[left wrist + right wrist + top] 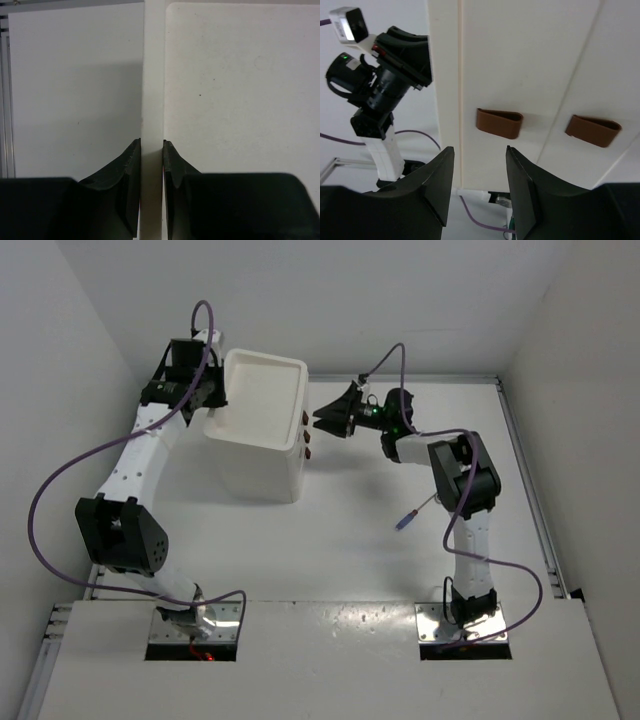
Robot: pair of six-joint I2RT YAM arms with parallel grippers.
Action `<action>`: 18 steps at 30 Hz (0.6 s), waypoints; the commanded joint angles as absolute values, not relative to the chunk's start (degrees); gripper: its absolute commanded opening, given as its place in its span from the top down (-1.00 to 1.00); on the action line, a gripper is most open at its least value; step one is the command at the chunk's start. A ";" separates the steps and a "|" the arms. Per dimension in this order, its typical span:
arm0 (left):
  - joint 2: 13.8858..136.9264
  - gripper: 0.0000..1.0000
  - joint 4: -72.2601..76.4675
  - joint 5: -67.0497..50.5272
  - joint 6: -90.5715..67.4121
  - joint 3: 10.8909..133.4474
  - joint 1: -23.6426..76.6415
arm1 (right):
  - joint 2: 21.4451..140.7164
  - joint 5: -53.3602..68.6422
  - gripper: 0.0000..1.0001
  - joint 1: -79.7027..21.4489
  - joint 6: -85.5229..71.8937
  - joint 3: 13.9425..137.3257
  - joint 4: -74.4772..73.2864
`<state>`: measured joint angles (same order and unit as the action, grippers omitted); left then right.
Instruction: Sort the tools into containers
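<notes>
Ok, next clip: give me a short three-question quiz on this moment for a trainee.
1. True or false: the left fingers are clamped on the rim of the drawer unit.
2. Which tool lies on the table beside the right arm? A: yellow pliers. B: blue-handled screwdriver. C: silver wrench.
3. Fill in: the right fingers stand apart, just short of a brown ____.
Key: 1 true; 2 B; 3 knob.
</notes>
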<state>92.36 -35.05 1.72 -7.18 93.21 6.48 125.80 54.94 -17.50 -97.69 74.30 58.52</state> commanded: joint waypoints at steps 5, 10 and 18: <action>93.16 1.00 -42.36 -1.76 -10.37 90.62 6.50 | 128.14 54.84 0.08 -18.28 -102.82 78.40 67.24; 93.16 1.00 -42.36 -1.76 -10.37 90.62 6.50 | 129.20 54.32 0.11 -18.28 -104.06 77.87 68.64; 93.16 1.00 -42.36 -3.52 -10.37 90.62 6.50 | 131.04 53.79 0.11 -18.81 -105.29 79.71 68.82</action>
